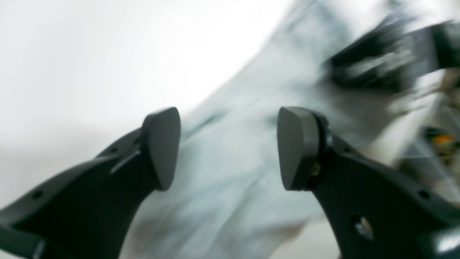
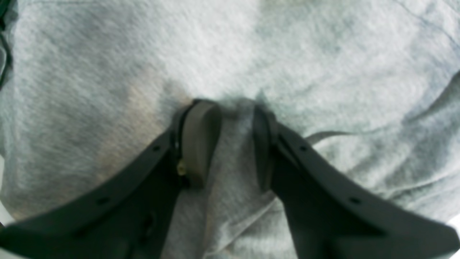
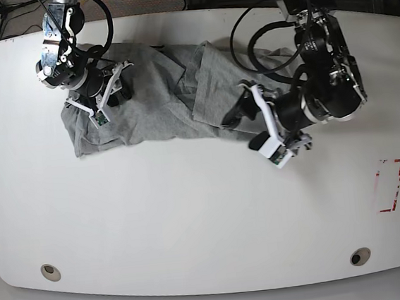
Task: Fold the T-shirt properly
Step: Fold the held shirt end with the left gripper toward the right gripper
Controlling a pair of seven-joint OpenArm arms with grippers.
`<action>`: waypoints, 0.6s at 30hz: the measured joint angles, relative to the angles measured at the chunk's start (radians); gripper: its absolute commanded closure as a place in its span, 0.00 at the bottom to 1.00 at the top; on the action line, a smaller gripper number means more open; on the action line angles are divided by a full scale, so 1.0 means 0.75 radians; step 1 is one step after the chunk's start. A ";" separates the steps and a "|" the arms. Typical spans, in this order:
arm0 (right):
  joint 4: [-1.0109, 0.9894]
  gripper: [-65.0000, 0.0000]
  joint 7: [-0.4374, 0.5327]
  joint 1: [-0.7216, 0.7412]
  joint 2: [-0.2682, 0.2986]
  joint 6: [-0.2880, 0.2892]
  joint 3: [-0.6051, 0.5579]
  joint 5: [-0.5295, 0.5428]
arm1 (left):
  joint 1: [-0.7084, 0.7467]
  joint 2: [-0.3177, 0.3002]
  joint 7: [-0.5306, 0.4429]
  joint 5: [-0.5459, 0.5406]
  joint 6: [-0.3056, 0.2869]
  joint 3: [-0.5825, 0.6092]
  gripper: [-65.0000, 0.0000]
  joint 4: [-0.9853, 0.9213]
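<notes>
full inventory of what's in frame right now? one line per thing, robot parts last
heather-grey cotton T-shirt: one, grey, bunched in a rough band across the far half of the table, between the two arms
white rectangular table: one, white, fills the base view
round holes in the table: two, dark with metal rims, near corners
red rectangle outline: one, red, on the table near its right edge in the base view
black cables: several, black, trailing from the arms and beyond the far edge
left hand: one, black fingers, open, nothing between them, above the shirt's edge
right hand: one, black fingers, pinching a ridge of shirt fabric
</notes>
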 measured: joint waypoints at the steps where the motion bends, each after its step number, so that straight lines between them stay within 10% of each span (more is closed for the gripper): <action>1: 0.000 0.70 -0.001 0.000 0.000 0.000 0.000 0.000 | 0.003 -0.016 -0.001 0.020 -0.001 -0.006 0.39 0.000; 18: 0.258 0.69 -0.189 0.012 -0.008 0.003 -0.006 -0.025 | 0.180 -0.117 -0.195 0.429 0.000 0.005 0.77 -0.077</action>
